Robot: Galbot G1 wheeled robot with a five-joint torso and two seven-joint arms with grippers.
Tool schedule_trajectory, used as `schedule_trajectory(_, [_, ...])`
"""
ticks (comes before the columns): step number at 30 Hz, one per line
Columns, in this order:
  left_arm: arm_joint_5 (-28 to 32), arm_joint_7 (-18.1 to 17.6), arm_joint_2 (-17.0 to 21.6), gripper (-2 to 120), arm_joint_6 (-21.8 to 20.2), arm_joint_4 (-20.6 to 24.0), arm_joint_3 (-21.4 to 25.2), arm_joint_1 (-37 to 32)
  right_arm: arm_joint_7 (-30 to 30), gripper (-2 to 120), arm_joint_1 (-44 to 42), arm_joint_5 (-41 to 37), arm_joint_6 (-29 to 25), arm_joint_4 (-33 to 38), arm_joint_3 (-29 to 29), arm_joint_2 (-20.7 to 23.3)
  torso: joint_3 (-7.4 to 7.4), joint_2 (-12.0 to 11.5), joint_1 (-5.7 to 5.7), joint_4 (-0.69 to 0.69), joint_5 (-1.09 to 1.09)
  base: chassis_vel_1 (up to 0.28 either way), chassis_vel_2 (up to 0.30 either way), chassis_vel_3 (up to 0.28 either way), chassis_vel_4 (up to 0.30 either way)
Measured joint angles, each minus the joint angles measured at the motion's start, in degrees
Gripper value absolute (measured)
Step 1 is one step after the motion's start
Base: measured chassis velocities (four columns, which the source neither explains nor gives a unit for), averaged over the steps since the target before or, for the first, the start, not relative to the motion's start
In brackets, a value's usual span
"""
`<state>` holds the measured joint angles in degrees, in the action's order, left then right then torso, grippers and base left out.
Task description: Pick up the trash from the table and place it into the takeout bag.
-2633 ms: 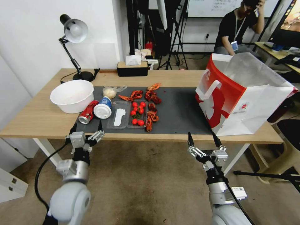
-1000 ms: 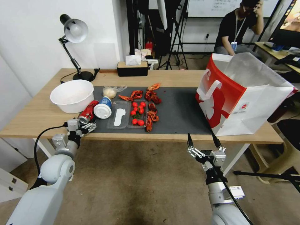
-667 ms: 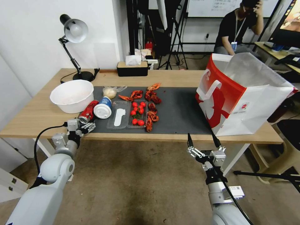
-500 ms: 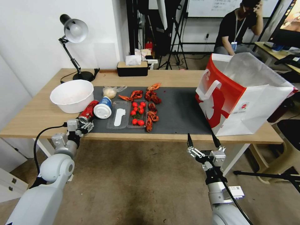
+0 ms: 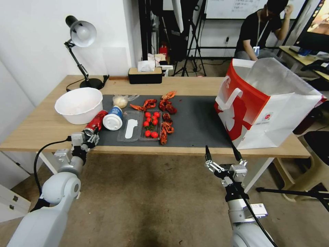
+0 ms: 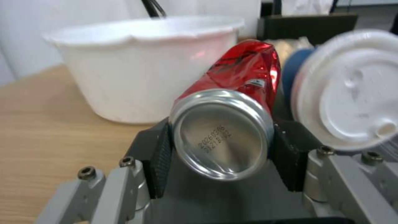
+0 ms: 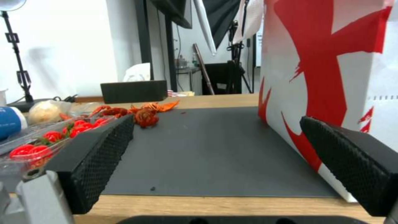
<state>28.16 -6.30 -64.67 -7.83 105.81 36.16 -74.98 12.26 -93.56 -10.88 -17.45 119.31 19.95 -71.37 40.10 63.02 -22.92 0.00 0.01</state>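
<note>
At the table's (image 5: 192, 85) near left edge, the left gripper (image 5: 89, 136) grasps the silver bottom end of the red soda can (image 5: 95, 122), one black pad (image 6: 159, 161) on each side. The can lies on its side between the big white plastic bowl (image 5: 79, 104) and the white-lidded blue paper cup (image 5: 113, 118). The right gripper (image 5: 222, 155) hangs spread wide below the near edge, near the white-and-red takeout bag (image 5: 267, 106) standing at the right end.

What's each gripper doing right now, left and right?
Left gripper: shut on the red soda can at the table's near edge.
Right gripper: open, holding nothing, below the near edge.
</note>
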Motion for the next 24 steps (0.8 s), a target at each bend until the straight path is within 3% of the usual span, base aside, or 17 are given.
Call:
schedule_trajectory(4, [-1.68,-0.01,-1.52,50,2.98,1.67,2.11,-1.82,-0.04,100,0.12,0.1,-0.02,0.01,-0.21,0.0,0.0,0.0,0.0,0.0,-0.01,0.0,0.0,0.0,0.0])
schedule_trajectory(7, [-1.79,0.31,-2.55,50,5.13,5.27,3.77,-3.16,-0.06,100,0.19,0.14,-0.02,0.25,-0.26,-0.02,0.0,0.0,0.0,0.0,0.0,0.0,0.0,0.0,0.0])
schedule_trajectory(16, [1.35,2.5,-1.74,50,4.48,15.38,3.64,-2.65,-0.07,100,-0.05,0.24,-0.02,0.94,-0.23,0.1,0.0,0.0,0.0,-0.01,0.0,0.0,0.0,0.0,0.0])
schedule_trajectory(19, [6.09,3.08,-0.08,50,3.53,19.85,1.35,-0.73,-0.07,100,-0.34,0.36,0.03,1.32,-0.14,0.13,0.0,0.0,0.0,-0.01,0.01,0.0,0.0,0.0,0.0])
schedule_trajectory(24, [14.45,5.3,4.35,50,3.7,20.3,-2.46,3.11,-0.07,100,-0.74,0.62,0.1,1.74,0.01,0.1,0.01,0.0,0.0,0.0,0.0,0.0,0.0,0.0,0.0])
